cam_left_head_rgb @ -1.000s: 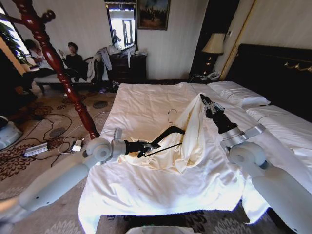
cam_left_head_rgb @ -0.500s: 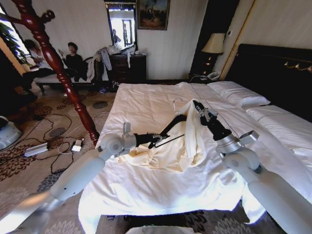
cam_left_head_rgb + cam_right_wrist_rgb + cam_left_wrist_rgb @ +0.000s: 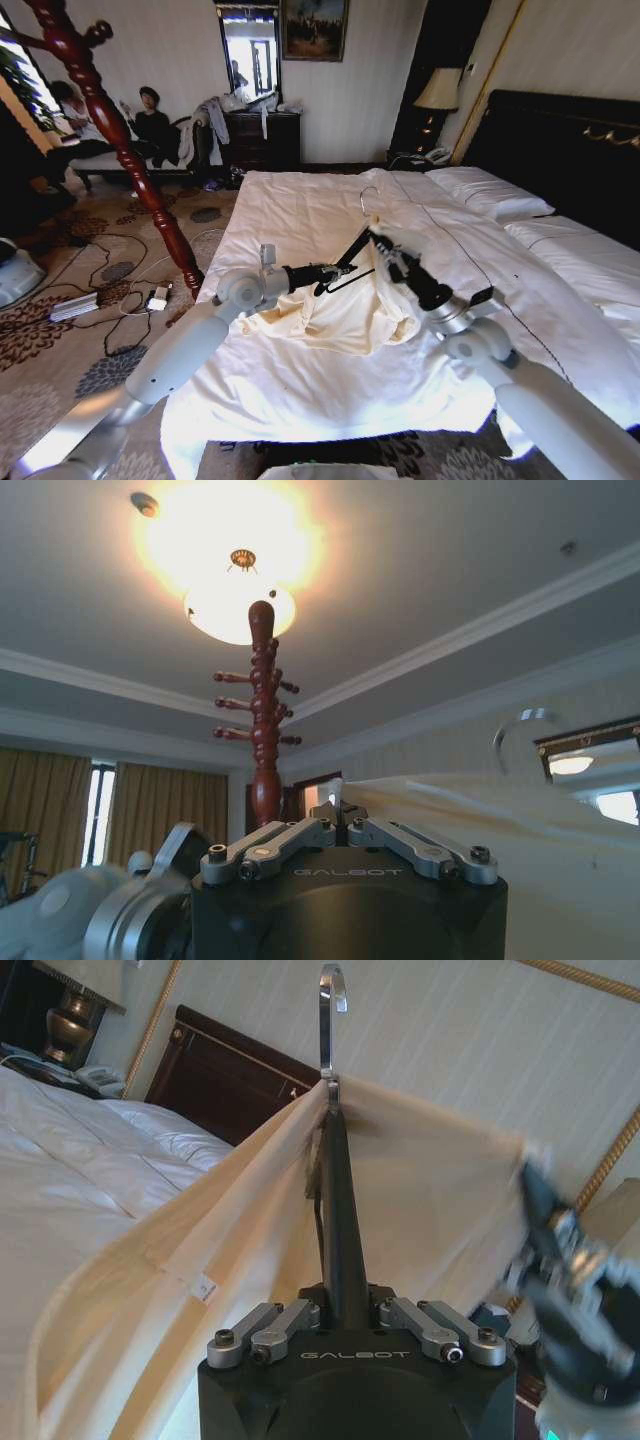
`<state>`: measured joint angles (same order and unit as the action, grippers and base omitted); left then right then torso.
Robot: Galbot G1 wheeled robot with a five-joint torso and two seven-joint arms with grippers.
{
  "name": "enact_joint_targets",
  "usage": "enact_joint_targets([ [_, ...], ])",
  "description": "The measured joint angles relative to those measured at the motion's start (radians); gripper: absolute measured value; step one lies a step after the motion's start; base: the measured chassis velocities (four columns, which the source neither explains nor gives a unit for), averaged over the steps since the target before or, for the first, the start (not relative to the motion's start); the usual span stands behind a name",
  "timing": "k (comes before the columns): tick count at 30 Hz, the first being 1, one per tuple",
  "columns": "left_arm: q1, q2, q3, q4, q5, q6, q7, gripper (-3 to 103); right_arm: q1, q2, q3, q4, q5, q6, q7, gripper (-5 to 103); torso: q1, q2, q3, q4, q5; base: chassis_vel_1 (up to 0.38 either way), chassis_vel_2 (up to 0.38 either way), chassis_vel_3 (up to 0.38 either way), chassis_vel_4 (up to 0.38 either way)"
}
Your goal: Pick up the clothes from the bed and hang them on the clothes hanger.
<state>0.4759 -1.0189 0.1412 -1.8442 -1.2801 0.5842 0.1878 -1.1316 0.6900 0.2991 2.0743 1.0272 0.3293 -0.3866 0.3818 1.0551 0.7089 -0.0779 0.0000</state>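
Observation:
The cream clothes hang in a bunched drape over the white bed, their upper part pulled over the black clothes hanger. My left gripper is shut on the hanger's left shoulder and holds it tilted upward, its silver hook on top. In the left wrist view the hanger rises from my left gripper with cream cloth spread out behind its bare near shoulder. My right gripper sits at the hanger's right shoulder, shut on a fold of the clothes.
A tall red-brown wooden coat stand rises left of the bed, with cables and a power strip on the carpet beside it. The dark headboard and pillows are at the right. A dresser stands at the back wall.
My left gripper has carried the hanger up and farther over the bed. My right gripper has come down and left with the cloth, closing in on the hanger's shoulder.

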Motion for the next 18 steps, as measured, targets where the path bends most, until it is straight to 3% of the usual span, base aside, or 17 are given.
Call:
enact_joint_targets([
  [10, -0.022, 0.019, -0.023, -0.025, -0.023, -0.001, -0.008, 19, 0.000, 0.017, -0.064, -0.042, -0.037, -0.001, -0.011, -3, 0.000, 0.000, 0.000, 0.0000, 0.0000, 0.000, 0.000, 0.000, 0.000],
  [15, -0.040, 0.047, -0.023, -0.042, -0.031, -0.005, -0.008, 19, -0.016, 0.010, -0.070, -0.057, -0.044, -0.043, -0.096, 18, 0.000, 0.000, 0.000, 0.0000, -0.0001, 0.000, 0.000, 0.000, 0.000],
  [18, -0.047, 0.061, -0.021, -0.050, -0.033, -0.007, -0.006, 19, -0.019, 0.009, -0.054, -0.067, -0.041, -0.058, -0.253, 33, 0.000, 0.000, 0.000, 0.0000, -0.0002, 0.000, 0.000, 0.000, 0.000],
])
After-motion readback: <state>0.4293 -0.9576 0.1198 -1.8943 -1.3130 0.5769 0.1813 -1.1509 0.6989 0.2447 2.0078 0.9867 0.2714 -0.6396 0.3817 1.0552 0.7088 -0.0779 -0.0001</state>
